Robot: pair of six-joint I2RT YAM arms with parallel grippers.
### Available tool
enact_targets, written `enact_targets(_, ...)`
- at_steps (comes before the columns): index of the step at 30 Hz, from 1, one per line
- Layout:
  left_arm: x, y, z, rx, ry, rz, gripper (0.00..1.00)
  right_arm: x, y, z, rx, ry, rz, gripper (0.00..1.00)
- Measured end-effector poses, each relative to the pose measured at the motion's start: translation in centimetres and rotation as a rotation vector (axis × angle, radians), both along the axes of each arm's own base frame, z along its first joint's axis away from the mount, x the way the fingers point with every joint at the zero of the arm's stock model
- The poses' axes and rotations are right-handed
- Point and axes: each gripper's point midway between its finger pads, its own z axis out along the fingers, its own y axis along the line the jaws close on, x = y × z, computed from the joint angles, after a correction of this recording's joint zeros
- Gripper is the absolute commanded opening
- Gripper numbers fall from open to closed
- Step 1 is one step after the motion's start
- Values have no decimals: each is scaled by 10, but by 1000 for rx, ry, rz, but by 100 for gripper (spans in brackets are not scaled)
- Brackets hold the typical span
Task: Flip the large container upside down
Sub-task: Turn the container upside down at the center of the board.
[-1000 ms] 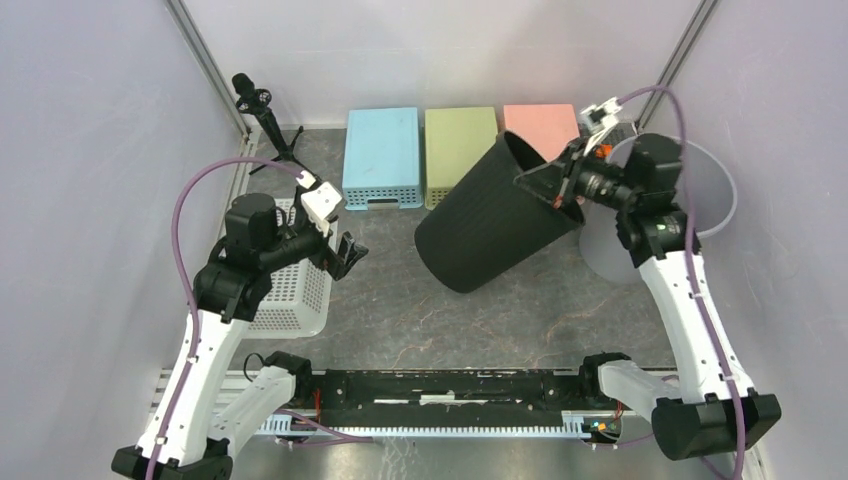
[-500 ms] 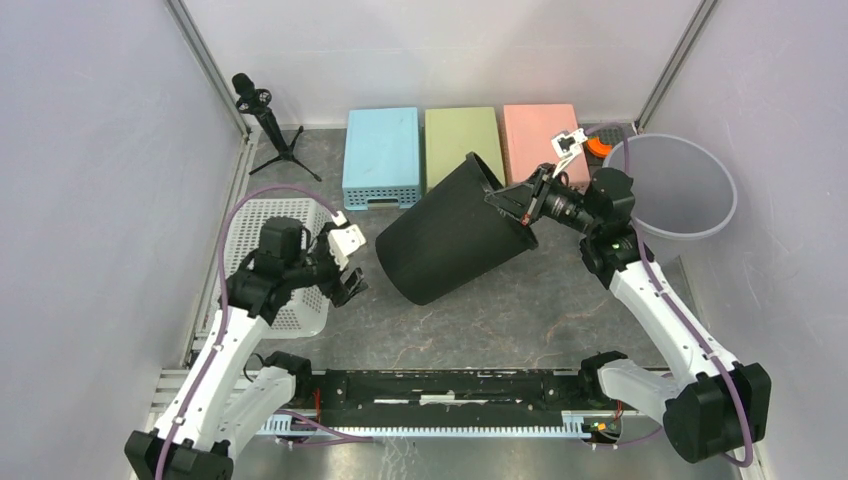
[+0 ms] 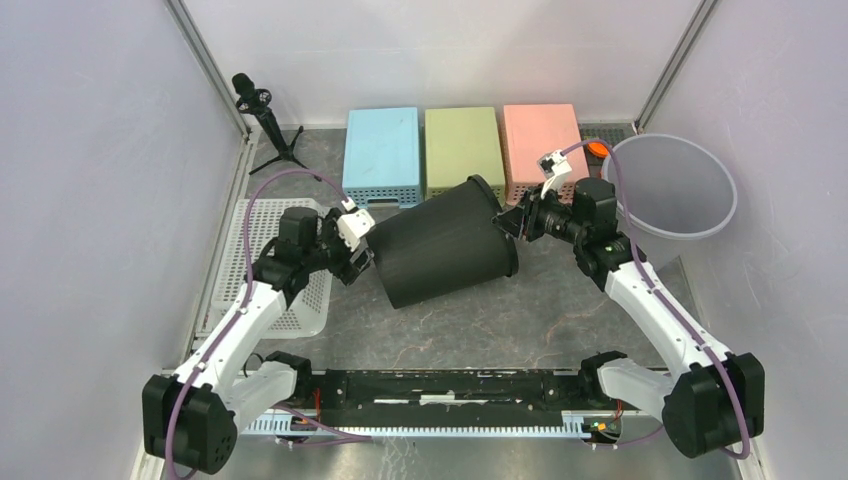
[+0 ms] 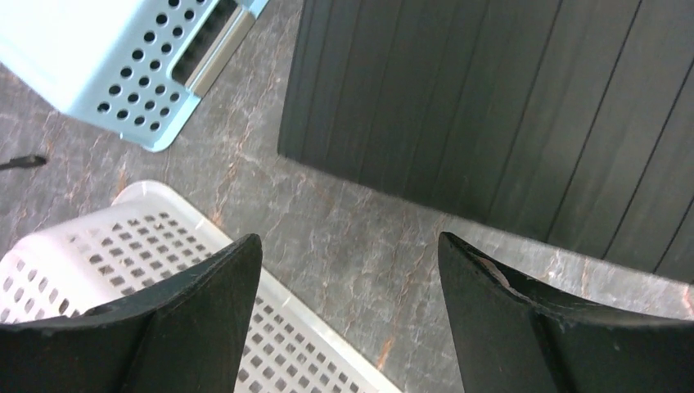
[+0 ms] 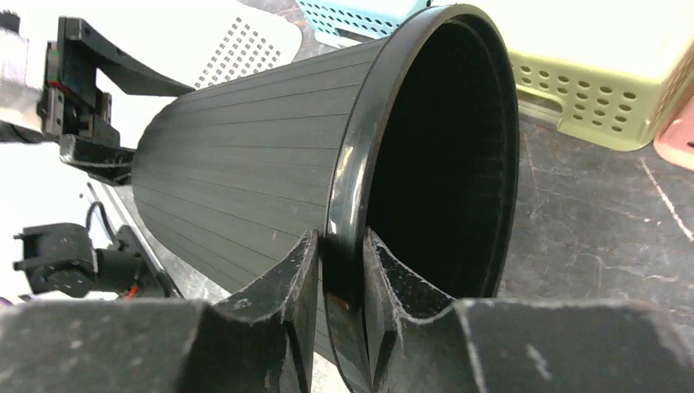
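- Lying on its side mid-table [image 3: 560,300]: large container [image 3: 445,250], black, ribbed wall. Mouth faces right, base faces left. Not inverted yet.
- Grey round bin [image 3: 733,205] sits upright at the right edge, well apart from the container.
- White perforated basket [image 3: 240,250] sits at the left, under the left arm's forearm.
- Three crates line the back wall, bottoms up: blue crate [image 3: 382,150], green crate [image 3: 460,145], pink crate [image 3: 540,135]. The container's rim lies just beside the green crate's front edge.
- Right gripper [image 5: 340,246] straddles the container's rim, one finger outside the wall and one inside the mouth. Both sit tight against the rim. Can't tell if they are clamping or slack.
- Left gripper [image 4: 348,246] is by the container's base, jaws spread wide with only table and part of the white basket showing between them. It holds nothing. From above the finger tips look at or near the base edge; contact unclear.
- Small black tripod [image 3: 265,115] stands in the back-left corner.
- Small orange object [image 3: 597,148] sits beside the pink crate's right end. Too small to identify.
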Motion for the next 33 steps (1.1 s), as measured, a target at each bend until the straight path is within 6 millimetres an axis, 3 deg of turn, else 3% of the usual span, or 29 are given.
enact_targets(6,4,-19,9,-67,6,-45,86,1,-1,-5,-84,-94,36,35)
enact_targets(12,1,-27,12,-101,38,-50,86,7,-3,-9,-166,-157,21,18)
enact_targets(23,4,-30,41,-157,96,15,85,22,-3,-7,-203,-108,6,8)
enact_targets(24,4,-33,48,-180,109,20,85,22,-2,-5,-188,-98,12,7)
enact_targets(28,9,-70,110,-350,36,-87,86,-5,30,-6,-105,-41,179,4)
enact_targets(30,7,-80,131,-398,7,-129,87,-20,41,-7,-70,-7,260,4)
enact_targets(33,4,-83,142,-421,-1,-146,88,-34,49,-5,-35,13,336,2)
